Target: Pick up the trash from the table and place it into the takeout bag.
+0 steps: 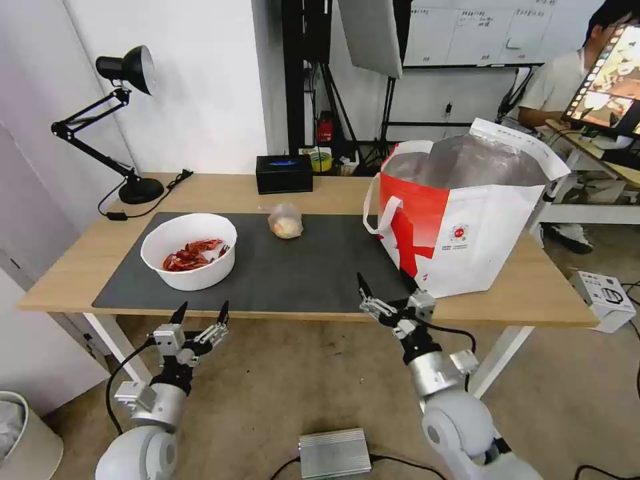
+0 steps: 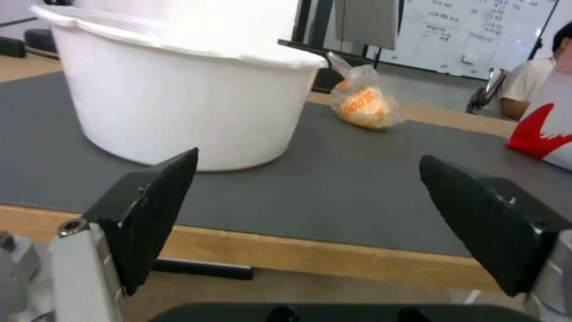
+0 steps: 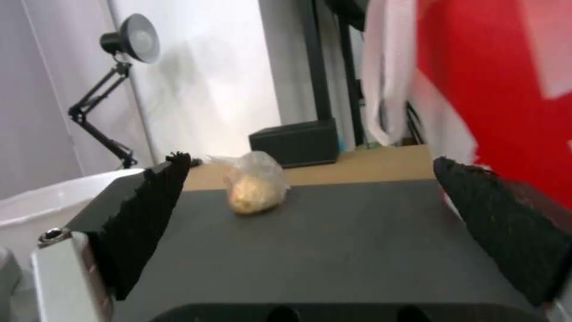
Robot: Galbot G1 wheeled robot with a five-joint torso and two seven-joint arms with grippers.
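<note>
Head view: the white bowl of crayfish shells [image 1: 190, 251] is seen on the dark mat [image 1: 300, 267] at about twelve o'clock from the left gripper [image 1: 201, 312], which is held just off the near table [image 1: 80, 267] edge, fingers spread apart and empty. The small clear bag with the beige lump [image 1: 286, 222] lies mid-mat, at eleven o'clock from the right gripper [image 1: 385, 285], also parted and holding nothing at the mat's near edge. The takeout bag [image 1: 467, 220] stands upright and open at that gripper's two o'clock, close by.
</note>
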